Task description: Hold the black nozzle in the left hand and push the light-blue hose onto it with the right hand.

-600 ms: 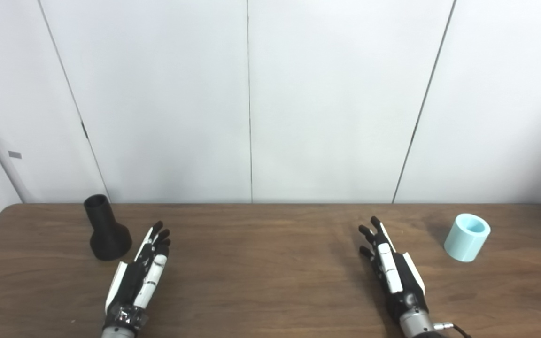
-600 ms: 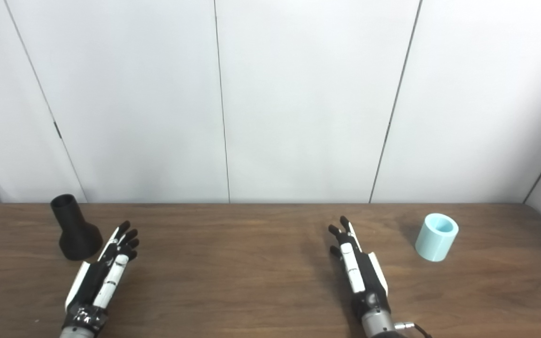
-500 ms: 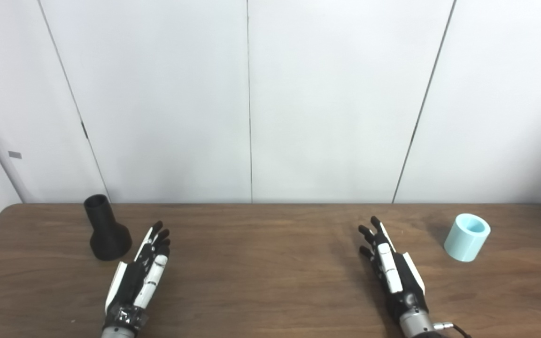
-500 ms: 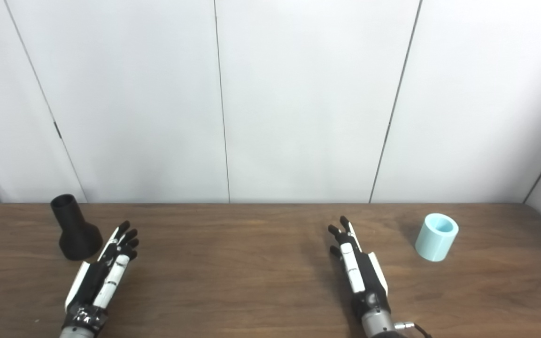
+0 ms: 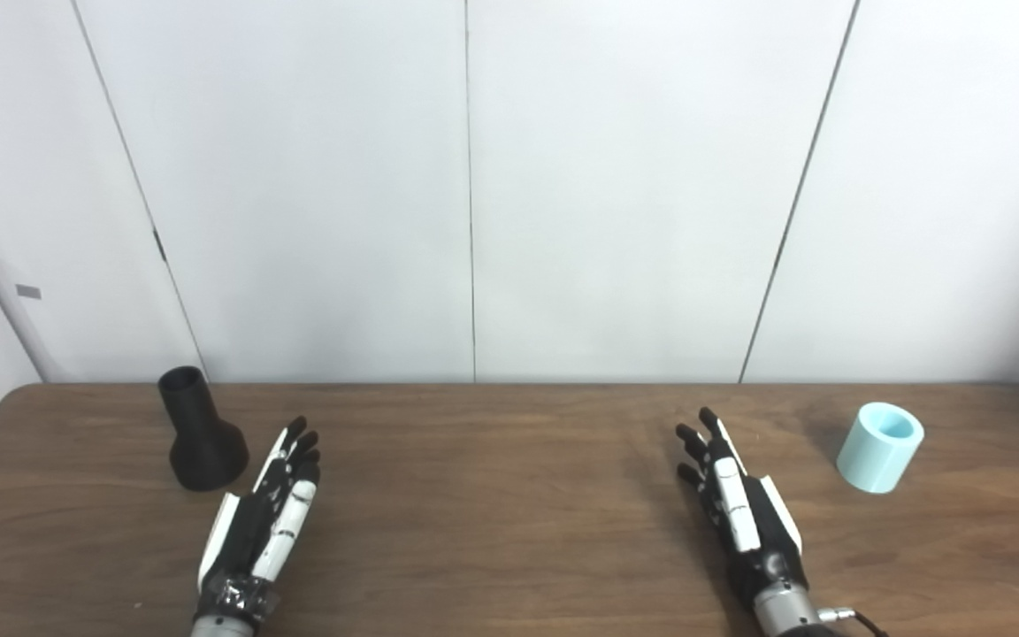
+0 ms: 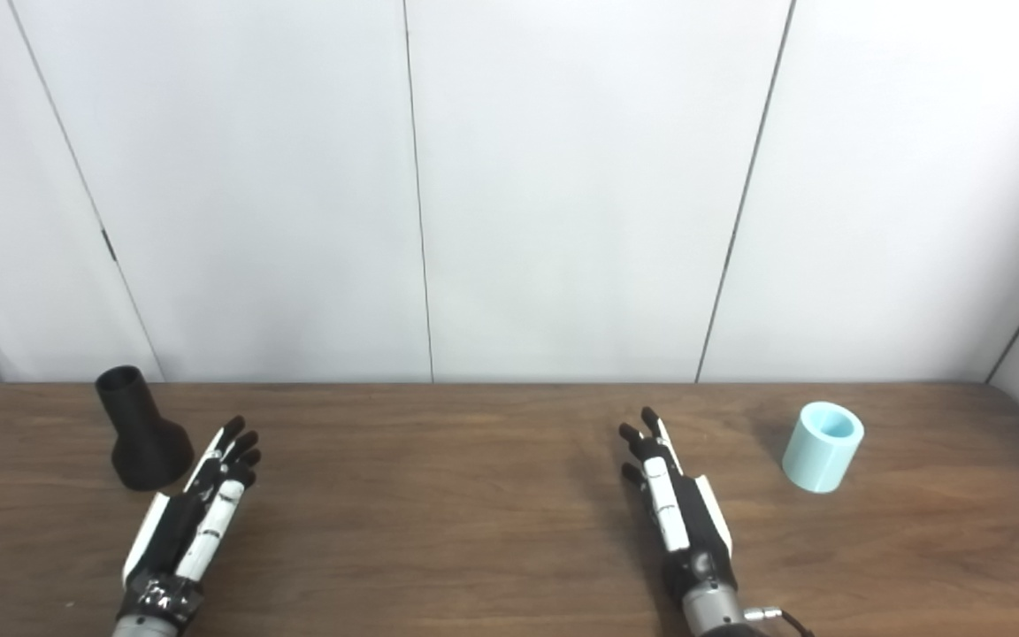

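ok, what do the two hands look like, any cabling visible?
Both hands, left hand and right hand, are black with white cover panels and black-tipped fingers. Each ends in a silver-grey wrist cuff. A metal connector and black cable show at the right wrist only.

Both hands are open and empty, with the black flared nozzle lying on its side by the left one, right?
Not quite: the black flared nozzle stands upright on its wide base, as the left eye view shows. The left hand and right hand are open and empty.
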`<state>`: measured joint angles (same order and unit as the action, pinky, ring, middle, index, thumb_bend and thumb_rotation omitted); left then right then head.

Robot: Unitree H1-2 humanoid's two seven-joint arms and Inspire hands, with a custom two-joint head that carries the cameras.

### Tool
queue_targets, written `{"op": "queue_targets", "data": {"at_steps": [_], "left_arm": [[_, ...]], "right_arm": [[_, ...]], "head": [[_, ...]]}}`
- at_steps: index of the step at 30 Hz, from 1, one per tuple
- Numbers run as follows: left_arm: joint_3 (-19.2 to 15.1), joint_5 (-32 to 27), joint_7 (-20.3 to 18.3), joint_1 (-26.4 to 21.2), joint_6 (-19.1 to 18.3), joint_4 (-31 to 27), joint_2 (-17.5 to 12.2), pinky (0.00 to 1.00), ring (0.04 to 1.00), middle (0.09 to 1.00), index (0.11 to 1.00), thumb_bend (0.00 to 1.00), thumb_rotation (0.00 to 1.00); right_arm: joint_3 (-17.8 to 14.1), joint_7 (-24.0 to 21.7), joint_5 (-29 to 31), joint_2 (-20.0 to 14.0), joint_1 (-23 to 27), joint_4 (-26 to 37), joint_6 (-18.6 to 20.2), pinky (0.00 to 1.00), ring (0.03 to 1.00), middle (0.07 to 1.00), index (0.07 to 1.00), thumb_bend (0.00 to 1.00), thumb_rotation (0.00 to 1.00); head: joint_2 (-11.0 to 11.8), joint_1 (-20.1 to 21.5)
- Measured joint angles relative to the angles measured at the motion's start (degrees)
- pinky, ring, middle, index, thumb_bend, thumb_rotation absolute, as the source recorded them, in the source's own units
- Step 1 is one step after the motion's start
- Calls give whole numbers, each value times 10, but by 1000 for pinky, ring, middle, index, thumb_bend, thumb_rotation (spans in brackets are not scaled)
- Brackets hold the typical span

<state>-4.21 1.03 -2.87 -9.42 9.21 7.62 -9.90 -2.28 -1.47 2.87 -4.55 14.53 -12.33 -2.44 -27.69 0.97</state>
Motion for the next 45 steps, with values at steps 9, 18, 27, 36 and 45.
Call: {"op": "queue_targets", "data": {"at_steps": [9, 18, 27, 36, 45], "left_arm": [[6, 23, 10, 0, -4, -2, 8, 886, 919, 942, 971, 332, 633], [29, 70, 46, 7, -67, -30, 44, 908, 912, 937, 976, 329, 642], [40, 118, 83, 7, -64, -30, 48, 851, 859, 880, 937, 583, 377], [41, 228, 156, 27, -65, -76, 55, 646, 720, 783, 871, 798, 125], [17, 296, 127, 28, -209, -224, 28, 642, 704, 769, 812, 893, 92]], "right_arm": [[-1, -17, 4, -13, 0, -3, -3, 1000, 962, 923, 1000, 451, 1000], [-22, -49, 38, -29, 14, -37, -24, 1000, 981, 936, 1000, 409, 1000], [-30, -53, 45, -30, 15, -38, -24, 1000, 975, 929, 1000, 423, 1000], [-29, -58, 48, -38, 9, -26, -22, 1000, 995, 946, 1000, 433, 1000], [-22, -58, 37, -44, 8, -26, -17, 1000, 997, 936, 1000, 448, 1000]], "head": [[10, -95], [17, -176], [20, -199], [15, -204], [11, -217]]}}
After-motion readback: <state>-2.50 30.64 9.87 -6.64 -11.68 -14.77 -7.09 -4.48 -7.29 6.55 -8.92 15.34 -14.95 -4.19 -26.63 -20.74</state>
